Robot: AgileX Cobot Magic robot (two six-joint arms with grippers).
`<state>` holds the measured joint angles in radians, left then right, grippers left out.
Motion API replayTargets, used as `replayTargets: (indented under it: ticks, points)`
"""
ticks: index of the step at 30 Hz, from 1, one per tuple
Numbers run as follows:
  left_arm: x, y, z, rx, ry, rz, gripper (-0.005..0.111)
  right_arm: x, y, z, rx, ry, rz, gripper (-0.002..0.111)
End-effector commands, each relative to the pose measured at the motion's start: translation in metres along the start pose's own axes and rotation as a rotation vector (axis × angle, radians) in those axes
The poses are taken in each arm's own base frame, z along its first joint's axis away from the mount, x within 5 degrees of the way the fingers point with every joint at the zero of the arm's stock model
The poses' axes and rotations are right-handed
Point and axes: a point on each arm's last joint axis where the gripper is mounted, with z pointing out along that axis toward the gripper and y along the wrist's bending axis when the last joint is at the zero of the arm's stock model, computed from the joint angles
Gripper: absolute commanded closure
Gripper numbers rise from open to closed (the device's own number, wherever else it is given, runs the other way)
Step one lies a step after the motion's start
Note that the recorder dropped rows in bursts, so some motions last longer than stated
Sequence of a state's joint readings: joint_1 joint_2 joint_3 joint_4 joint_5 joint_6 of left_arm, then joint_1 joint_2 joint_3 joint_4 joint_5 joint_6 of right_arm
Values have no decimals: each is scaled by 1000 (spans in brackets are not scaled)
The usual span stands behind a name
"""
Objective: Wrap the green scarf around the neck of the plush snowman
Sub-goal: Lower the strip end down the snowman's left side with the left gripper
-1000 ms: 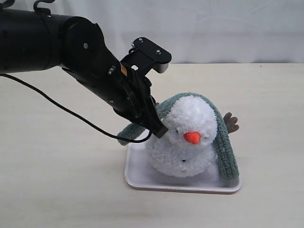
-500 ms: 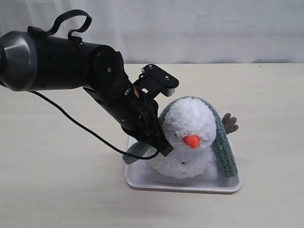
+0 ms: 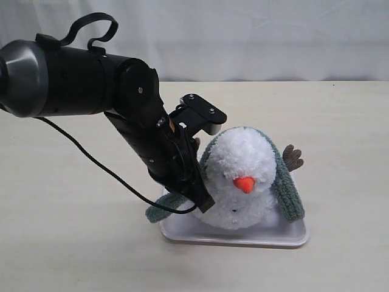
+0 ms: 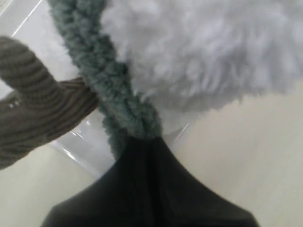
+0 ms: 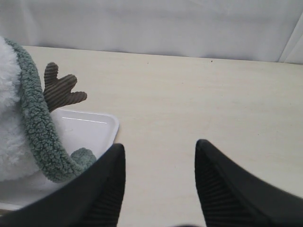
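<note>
The plush snowman sits on a white tray, white and fluffy with an orange nose. The green scarf lies draped over its head, one end hanging down the right side, the other trailing off the tray's left edge. My left gripper is shut on the scarf low at the snowman's left side; its black jaws close partway along the fabric. A brown corduroy arm lies beside that strand. My right gripper is open over bare table, off to the snowman's right.
The beige table spreads all round the tray. A black cable hangs from the left arm toward the tray. A white wall backs the table. The snowman's other brown arm sticks out over the tray corner.
My left gripper has gone down along the snowman's left side with the scarf, pulling that end lower and out past the tray's left edge. The snowman's head has tipped slightly.
</note>
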<state>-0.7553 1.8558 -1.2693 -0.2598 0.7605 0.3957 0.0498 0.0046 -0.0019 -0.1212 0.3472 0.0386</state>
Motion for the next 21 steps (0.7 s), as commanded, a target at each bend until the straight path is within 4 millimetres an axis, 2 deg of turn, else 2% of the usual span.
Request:
replayTargets:
  ticks: [1, 6, 14, 21]
  points:
    - [-3, 1, -1, -22, -29, 6, 107, 0, 0, 0, 2, -8, 7, 64]
    - [-3, 0, 0, -14, -30, -3, 107, 0, 0, 0, 2, -8, 7, 64]
    - [6, -4, 0, 36, 64, -6, 107, 0, 0, 0, 2, -8, 7, 64]
    - [2, -2, 0, 18, 20, 0, 105, 0, 0, 0, 2, -8, 7, 64]
